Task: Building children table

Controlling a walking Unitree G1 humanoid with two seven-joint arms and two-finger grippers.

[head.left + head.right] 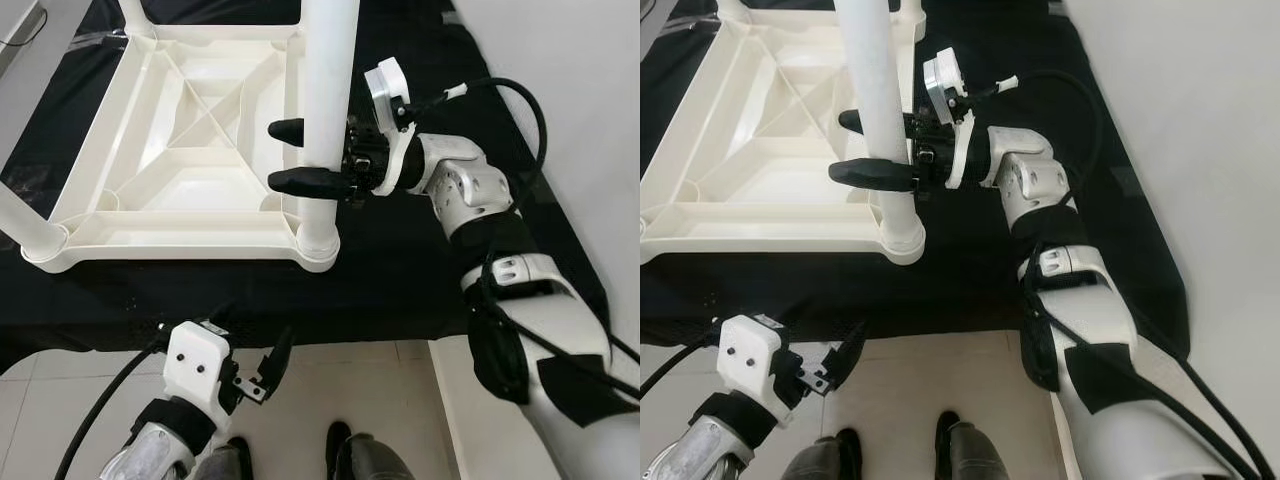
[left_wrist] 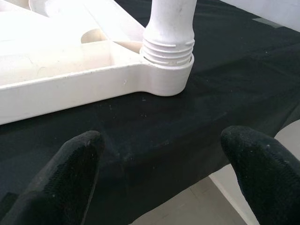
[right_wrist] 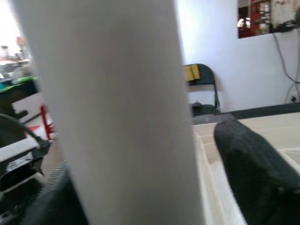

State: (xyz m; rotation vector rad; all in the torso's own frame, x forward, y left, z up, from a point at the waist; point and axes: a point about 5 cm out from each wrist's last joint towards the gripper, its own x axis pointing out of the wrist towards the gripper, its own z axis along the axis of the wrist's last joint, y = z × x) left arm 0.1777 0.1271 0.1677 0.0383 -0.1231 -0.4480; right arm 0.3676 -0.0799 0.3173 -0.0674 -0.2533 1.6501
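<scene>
A white plastic table top point(image 1: 180, 235) lies upside down on a black cloth point(image 1: 400, 270). A white table leg point(image 1: 325, 90) stands upright in its near right corner socket point(image 2: 166, 77). My right gripper point(image 1: 300, 155) reaches in from the right and is open. One black finger is on each side of the leg at mid height, and the right wrist view shows a small gap beside one finger point(image 3: 255, 173). My left gripper point(image 1: 268, 372) hangs low, in front of the cloth's front edge. It is open with nothing between its fingers point(image 2: 70, 168).
Another white leg point(image 1: 22, 218) stands at the near left corner and a third point(image 1: 135, 15) at the far side. The cloth's front edge point(image 1: 330, 335) drops to a tiled floor point(image 1: 380, 400), where my feet show. A pale wall point(image 1: 590, 90) rises on the right.
</scene>
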